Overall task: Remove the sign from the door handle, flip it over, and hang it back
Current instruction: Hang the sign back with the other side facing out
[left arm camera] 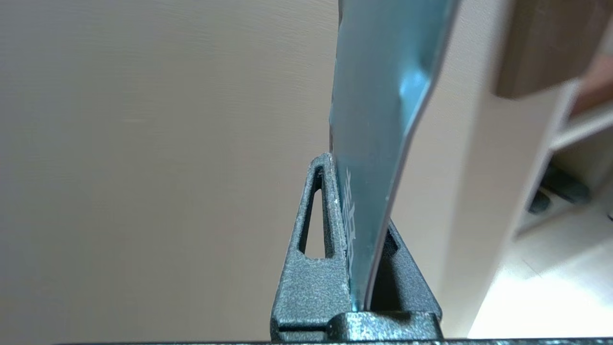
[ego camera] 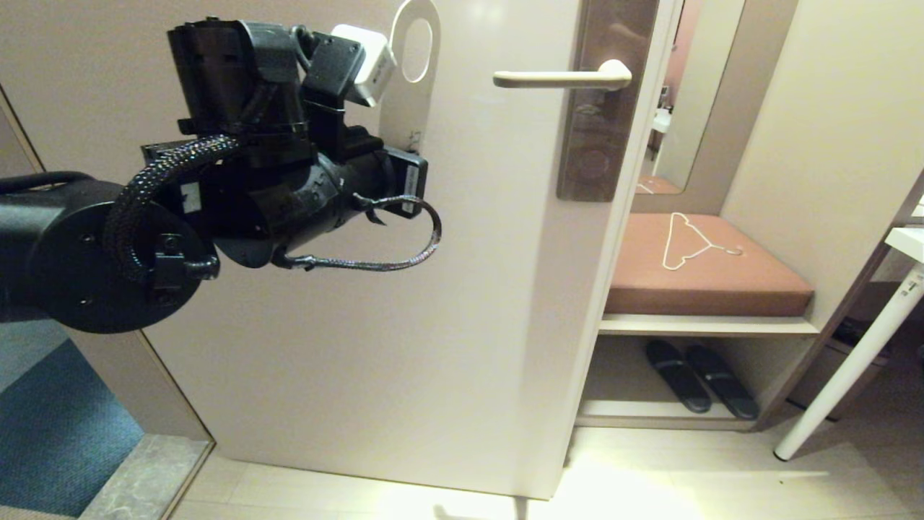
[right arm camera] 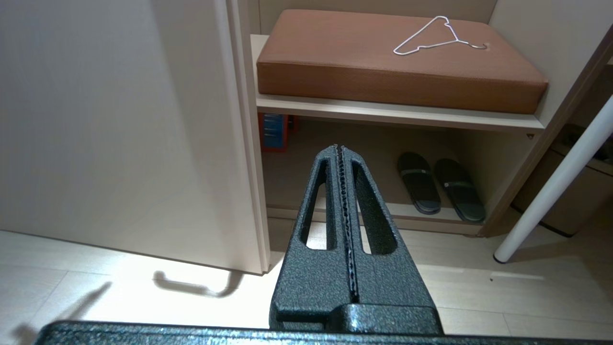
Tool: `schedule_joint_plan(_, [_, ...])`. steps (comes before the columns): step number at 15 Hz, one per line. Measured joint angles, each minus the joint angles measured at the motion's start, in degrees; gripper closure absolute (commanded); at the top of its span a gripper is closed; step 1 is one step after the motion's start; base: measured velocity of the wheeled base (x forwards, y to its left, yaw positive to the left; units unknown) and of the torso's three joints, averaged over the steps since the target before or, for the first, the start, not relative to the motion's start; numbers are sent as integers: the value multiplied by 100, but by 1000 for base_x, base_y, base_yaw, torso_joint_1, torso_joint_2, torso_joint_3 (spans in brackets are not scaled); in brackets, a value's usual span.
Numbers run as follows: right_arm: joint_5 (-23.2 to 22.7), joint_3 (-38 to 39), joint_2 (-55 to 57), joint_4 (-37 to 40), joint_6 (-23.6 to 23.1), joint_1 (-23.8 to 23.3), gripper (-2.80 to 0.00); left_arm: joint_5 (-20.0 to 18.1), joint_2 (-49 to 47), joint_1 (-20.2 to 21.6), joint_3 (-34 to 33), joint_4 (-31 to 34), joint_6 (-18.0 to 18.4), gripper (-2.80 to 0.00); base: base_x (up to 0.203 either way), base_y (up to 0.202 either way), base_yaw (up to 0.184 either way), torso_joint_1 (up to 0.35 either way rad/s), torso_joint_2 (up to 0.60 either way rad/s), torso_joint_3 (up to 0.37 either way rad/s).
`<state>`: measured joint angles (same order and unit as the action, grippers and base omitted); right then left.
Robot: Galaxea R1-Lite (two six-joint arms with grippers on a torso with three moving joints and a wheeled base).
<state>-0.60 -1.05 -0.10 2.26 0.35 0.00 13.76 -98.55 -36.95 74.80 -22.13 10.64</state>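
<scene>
My left gripper [ego camera: 395, 155] is raised in front of the cream door [ego camera: 433, 325] and is shut on the lower part of the sign [ego camera: 408, 108]. The sign stands upright, its white face towards the head view and its oval hole at the top. It is held left of the tip of the beige door handle [ego camera: 556, 78], which sticks out from a dark brown plate [ego camera: 603, 137]. In the left wrist view the sign's blue face [left arm camera: 383, 96] is pinched in the gripper [left arm camera: 357, 201]. My right gripper [right arm camera: 341, 148] is shut and empty, at about table height.
Right of the door's edge is an alcove with a brown cushioned bench [ego camera: 700, 289], a white wire hanger [ego camera: 689, 242] on it, and black slippers [ego camera: 700, 375] on the shelf below. A white table leg [ego camera: 852, 368] slants at the far right.
</scene>
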Motion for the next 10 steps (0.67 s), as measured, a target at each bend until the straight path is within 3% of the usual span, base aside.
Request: schedule_joint_plan(10, [2,0,2,-2,-2,0,0,134,-865,-348,1413,952,-188,0,0,0,0,0,0,0])
